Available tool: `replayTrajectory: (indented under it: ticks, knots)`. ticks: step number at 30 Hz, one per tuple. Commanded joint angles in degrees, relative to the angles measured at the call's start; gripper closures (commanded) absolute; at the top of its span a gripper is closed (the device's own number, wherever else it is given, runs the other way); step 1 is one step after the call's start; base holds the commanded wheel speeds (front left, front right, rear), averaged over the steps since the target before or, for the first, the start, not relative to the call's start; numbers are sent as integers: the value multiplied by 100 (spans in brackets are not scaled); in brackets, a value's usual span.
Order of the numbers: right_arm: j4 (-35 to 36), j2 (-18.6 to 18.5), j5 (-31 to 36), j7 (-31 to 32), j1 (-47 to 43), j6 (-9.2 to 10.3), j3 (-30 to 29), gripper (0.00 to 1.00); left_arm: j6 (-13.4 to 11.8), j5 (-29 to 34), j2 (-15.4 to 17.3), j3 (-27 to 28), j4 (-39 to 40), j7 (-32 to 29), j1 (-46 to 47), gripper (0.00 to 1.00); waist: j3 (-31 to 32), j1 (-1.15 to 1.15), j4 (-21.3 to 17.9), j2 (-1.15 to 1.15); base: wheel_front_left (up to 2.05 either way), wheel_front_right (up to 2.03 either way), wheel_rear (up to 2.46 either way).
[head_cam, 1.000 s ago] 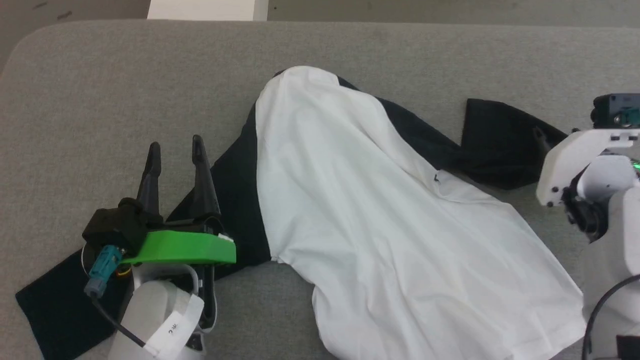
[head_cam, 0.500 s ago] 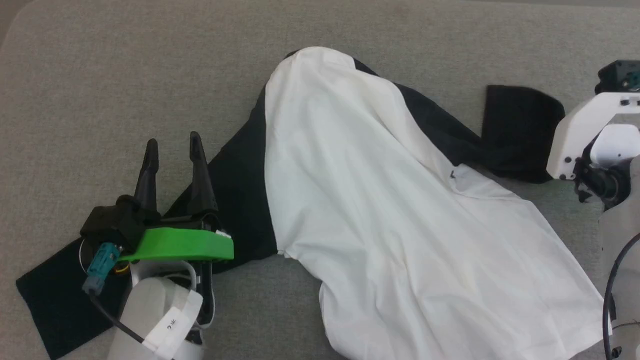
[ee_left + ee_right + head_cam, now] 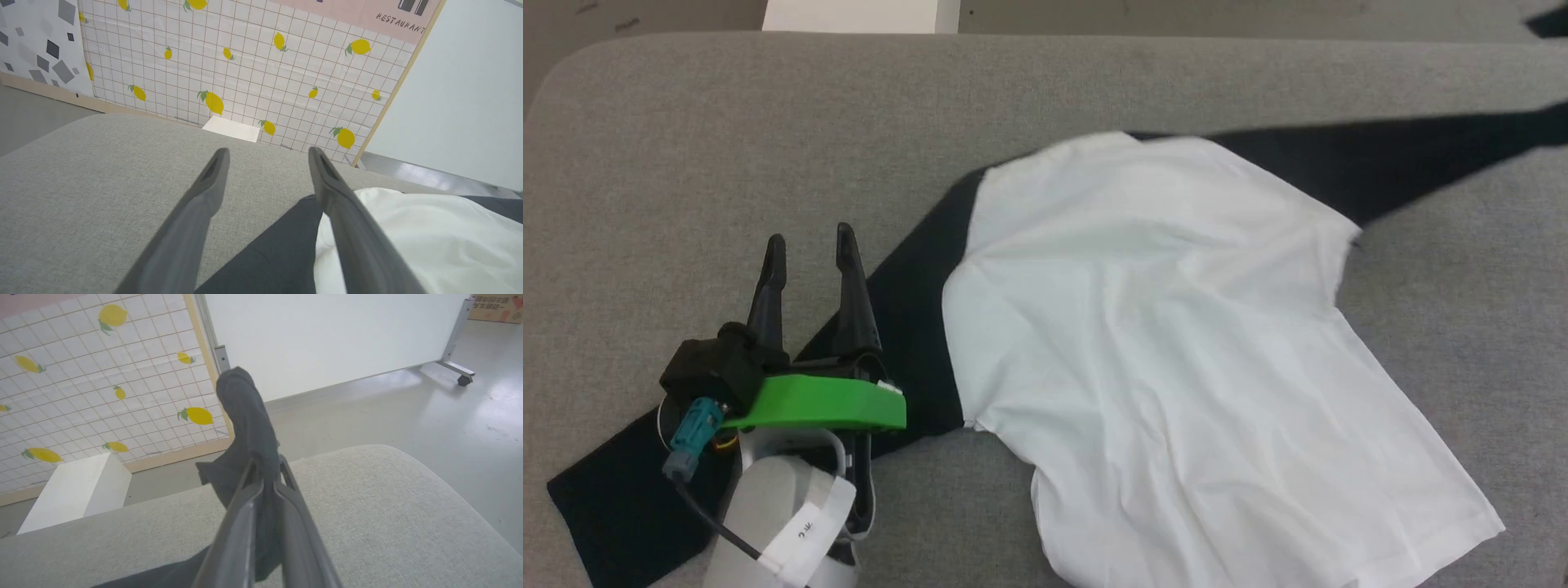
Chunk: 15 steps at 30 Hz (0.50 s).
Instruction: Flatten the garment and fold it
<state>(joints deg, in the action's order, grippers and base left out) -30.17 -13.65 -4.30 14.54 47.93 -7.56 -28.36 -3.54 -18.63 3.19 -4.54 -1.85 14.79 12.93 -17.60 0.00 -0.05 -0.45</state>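
The right claw [image 3: 267,465], pressed together on the end of the garment's [image 3: 1176,343] black sleeve [image 3: 1380,159], holds it taut toward the counter's [image 3: 686,122] far right. That thin pinch could slip, or the pull could drag the white body askew. The left claw [image 3: 809,235] hangs spread, 2 fingers pointing forward, high over the other sleeve [image 3: 907,310] at the counter's left.

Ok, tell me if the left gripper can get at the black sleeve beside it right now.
Not right now; it must first come down and tilt toward the sleeve. The left gripper is open but points level, well above the black sleeve, which lies flat on the grey cushion with nothing between them.
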Motion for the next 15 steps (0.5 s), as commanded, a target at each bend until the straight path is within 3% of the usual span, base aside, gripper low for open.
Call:
replayTrajectory:
  ticks: [1,9,15]
  knots:
    - [-62,5,93,-33,-30,8,-183,100,39,61,-28,-6,-23,20,-44,0,44,0,26,43,0,0,0]
    - [-513,161,734,359,-743,8,-1482,100,28,35,-30,-49,-16,20,-83,0,10,0,75,43,0,0,0]
    - [-386,575,1140,553,-1349,8,-2179,100,52,78,-31,21,-90,20,-91,0,76,0,-4,43,0,0,0]
